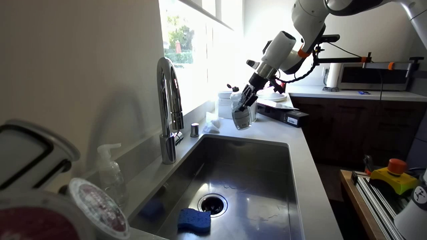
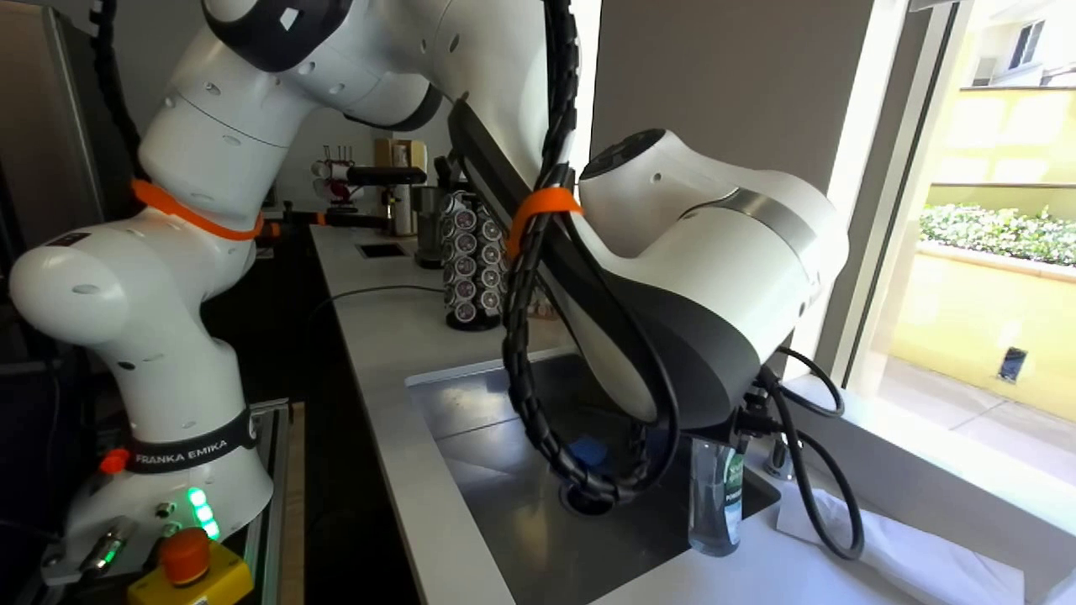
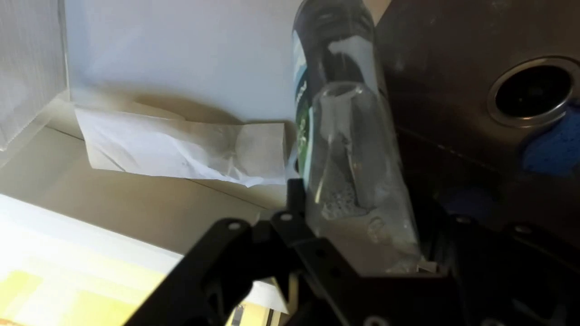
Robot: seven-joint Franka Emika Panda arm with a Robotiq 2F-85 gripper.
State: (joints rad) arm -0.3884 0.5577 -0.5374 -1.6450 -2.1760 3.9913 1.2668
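Nearest of all, the robot's gripper (image 1: 244,104) grasps a clear bottle (image 3: 353,154), a finger on either side of it. The clear bottle has a printed label and some bubbles inside, and leans slightly in an exterior view. It is at one end of the sink (image 1: 247,186), by the edge of the counter (image 1: 312,193); whether its base touches the counter cannot be told. Close by, a creased piece of white paper (image 3: 190,147) lies on the counter, and a long black box (image 1: 277,115) lies near.

Farther along, a small metal cap (image 1: 194,130) and then a tall shiny tap (image 1: 164,100) stand beside the sink. On the sink floor is the round drain (image 3: 532,90), with a blue sponge (image 1: 194,220) just beside it. Past the tap come a pump dispenser (image 1: 111,176) and, beyond the sink, a rack of coffee pods (image 2: 472,269).

Farther off, a red button (image 1: 397,166) tops a yellow box (image 1: 393,180) beside the robot's base (image 2: 181,403). A roll of paper (image 1: 333,76) and a microwave (image 1: 373,78) stand where the counter follows another wall. Farthest away, greenery (image 1: 181,43) shows outdoors.
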